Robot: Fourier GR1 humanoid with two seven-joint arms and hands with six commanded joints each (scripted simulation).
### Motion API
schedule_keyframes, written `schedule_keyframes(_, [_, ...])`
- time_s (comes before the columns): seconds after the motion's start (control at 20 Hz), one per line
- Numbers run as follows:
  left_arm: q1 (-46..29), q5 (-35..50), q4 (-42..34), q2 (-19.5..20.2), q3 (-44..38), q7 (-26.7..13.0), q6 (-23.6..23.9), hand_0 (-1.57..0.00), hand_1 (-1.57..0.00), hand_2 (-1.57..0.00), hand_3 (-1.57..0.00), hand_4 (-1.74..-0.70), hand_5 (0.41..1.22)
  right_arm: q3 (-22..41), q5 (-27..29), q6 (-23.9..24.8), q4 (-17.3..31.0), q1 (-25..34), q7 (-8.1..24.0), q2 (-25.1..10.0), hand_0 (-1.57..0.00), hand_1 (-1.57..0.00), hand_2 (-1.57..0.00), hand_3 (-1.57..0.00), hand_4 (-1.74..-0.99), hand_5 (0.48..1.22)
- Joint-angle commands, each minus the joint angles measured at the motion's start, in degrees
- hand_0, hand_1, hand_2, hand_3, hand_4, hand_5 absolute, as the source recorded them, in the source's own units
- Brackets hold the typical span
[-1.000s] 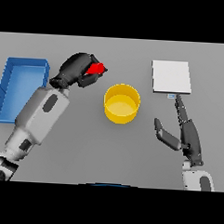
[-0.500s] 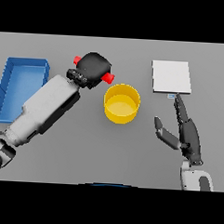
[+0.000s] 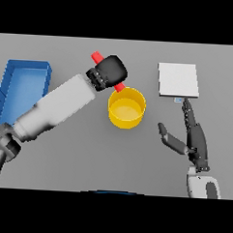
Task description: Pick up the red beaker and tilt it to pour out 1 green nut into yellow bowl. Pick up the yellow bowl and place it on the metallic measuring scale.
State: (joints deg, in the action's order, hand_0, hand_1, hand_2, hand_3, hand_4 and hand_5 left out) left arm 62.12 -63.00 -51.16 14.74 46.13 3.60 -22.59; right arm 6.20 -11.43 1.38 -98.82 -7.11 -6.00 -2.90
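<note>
My left hand (image 3: 110, 71) is shut on the red beaker (image 3: 97, 57), which lies tilted in its grip; one red end pokes out at the upper left and the other at the lower right, just over the back rim of the yellow bowl (image 3: 126, 108). The bowl stands on the grey table in the middle. I cannot see a green nut. The metallic measuring scale (image 3: 178, 79), a pale square plate, lies at the back right. My right hand (image 3: 189, 137) rests open on the table right of the bowl, fingers pointing toward the scale.
A blue tray (image 3: 20, 89) sits at the left edge of the table, partly behind my left forearm.
My left hand has carried the red beaker to the right, from beside the blue tray to the bowl's back rim, and tilted it further. The right hand has not moved.
</note>
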Motion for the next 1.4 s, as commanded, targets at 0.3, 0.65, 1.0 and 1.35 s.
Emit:
schedule_keyframes(0.3, [5.1,-8.2,2.0,0.5,8.4,5.2,0.8,-1.57,-1.57,-1.57,-1.56,-1.74,1.221,-0.4,0.5,0.1,0.2,0.2,-0.2,0.2,0.00,0.00,0.00,0.00,-1.147,0.566])
schedule_keyframes(0.65, [9.0,-14.7,5.3,-0.5,14.4,8.1,3.2,-1.57,-1.57,-1.57,-1.57,-1.73,1.221,-0.2,0.3,-0.1,-0.6,-0.5,-0.2,-0.1,0.00,0.00,0.00,0.00,-1.135,0.580])
schedule_keyframes(1.0, [20.7,-19.5,7.7,-0.3,16.7,13.0,3.8,-1.57,-1.57,-1.57,-1.57,-1.73,1.221,0.0,-0.2,0.8,-1.0,0.3,0.4,0.6,0.00,0.00,0.00,0.00,-1.138,0.565])
schedule_keyframes(1.35, [31.7,-12.3,19.8,5.0,1.0,7.7,5.6,-1.57,-1.57,-1.57,-1.57,-1.73,1.221,0.4,0.8,-0.6,-1.3,0.0,-1.4,0.2,0.00,0.00,0.00,0.00,-1.105,0.559])
